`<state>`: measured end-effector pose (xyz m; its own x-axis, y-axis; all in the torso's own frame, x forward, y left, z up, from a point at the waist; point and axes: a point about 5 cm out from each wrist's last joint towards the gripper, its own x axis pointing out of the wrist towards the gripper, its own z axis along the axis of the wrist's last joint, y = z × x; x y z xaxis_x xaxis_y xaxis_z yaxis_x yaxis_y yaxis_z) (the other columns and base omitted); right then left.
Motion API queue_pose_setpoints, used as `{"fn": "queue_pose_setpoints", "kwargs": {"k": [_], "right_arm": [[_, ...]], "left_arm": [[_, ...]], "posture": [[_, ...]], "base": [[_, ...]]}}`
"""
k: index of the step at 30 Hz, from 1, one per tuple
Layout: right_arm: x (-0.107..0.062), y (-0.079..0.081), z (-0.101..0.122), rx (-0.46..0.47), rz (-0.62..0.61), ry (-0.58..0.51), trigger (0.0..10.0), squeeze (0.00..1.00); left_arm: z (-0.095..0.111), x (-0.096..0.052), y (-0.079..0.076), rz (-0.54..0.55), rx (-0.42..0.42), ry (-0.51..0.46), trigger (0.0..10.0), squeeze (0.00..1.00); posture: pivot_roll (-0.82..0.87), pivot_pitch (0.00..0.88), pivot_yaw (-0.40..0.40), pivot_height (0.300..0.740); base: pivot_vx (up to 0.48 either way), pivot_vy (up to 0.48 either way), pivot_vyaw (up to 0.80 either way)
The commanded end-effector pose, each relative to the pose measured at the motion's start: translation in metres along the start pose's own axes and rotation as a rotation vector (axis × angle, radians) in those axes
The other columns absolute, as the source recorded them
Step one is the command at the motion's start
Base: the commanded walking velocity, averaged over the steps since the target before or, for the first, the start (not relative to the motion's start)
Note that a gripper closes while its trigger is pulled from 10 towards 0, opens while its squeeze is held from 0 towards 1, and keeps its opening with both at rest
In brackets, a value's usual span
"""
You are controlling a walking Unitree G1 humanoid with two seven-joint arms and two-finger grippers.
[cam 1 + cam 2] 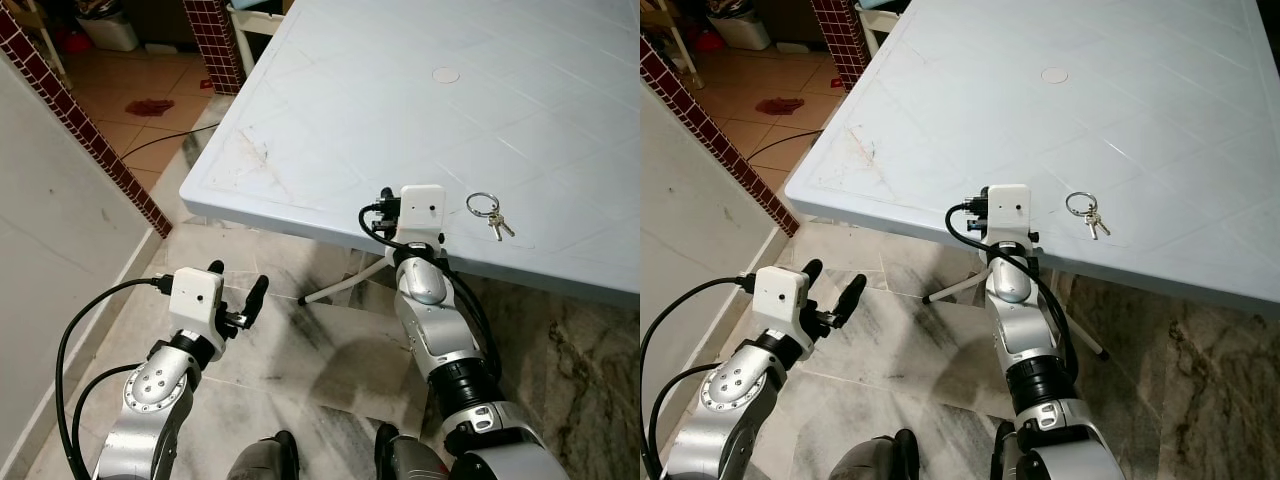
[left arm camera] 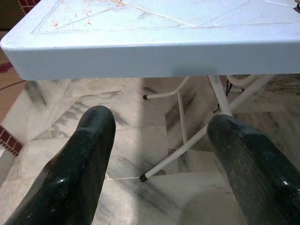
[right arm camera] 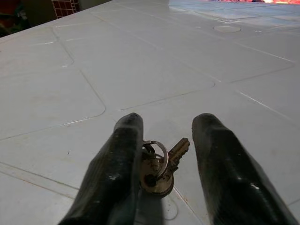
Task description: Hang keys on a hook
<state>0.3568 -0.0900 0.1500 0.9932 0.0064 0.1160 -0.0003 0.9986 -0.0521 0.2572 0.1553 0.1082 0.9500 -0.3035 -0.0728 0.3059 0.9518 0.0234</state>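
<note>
A small bunch of keys (image 1: 490,215) on a metal ring lies on the white plastic table (image 1: 400,110), close to its near edge. My right arm reaches up to that edge, its white wrist camera box (image 1: 421,208) just left of the keys. In the right wrist view my right gripper (image 3: 166,126) is open and low over the tabletop. Other keys (image 3: 159,164) lie between its fingers, close against one finger (image 3: 124,154). My left gripper (image 1: 238,277) is open and holds nothing. It hangs low over the floor, below the table's corner.
The table's folding metal legs (image 2: 180,140) stand on the marble floor (image 1: 300,350) beneath its edge. A white wall with a red-tiled border (image 1: 80,130) runs along the left. A round cap (image 1: 445,74) sits mid-table.
</note>
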Motion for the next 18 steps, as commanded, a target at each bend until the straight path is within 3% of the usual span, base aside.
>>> {"fn": "queue_pose_setpoints", "kwargs": {"k": [1,8,17,18], "right_arm": [[-0.001,0.009,-0.003,0.003,0.020,0.030,10.0,1.00],[-0.003,0.016,-0.009,0.047,0.075,0.074,10.0,1.00],[-0.001,0.006,-0.015,0.043,0.059,0.096,10.0,1.00],[-0.001,0.003,-0.016,0.045,0.058,0.099,10.0,0.81]], "left_arm": [[-0.006,-0.004,0.004,0.009,0.005,0.031,10.0,0.00],[-0.006,-0.004,0.003,0.012,0.001,0.031,10.0,0.00],[-0.007,-0.004,0.003,0.013,0.001,0.032,10.0,0.00],[-0.006,-0.004,0.003,0.013,0.001,0.032,10.0,0.00]], "posture": [[0.06,0.207,0.127,0.740],[0.06,0.210,0.121,0.740],[0.06,0.208,0.122,0.740],[0.06,0.208,0.123,0.740]], "base": [[0.000,0.000,0.00],[0.000,0.000,0.00],[0.000,0.000,0.00],[0.000,0.000,0.00]]}}
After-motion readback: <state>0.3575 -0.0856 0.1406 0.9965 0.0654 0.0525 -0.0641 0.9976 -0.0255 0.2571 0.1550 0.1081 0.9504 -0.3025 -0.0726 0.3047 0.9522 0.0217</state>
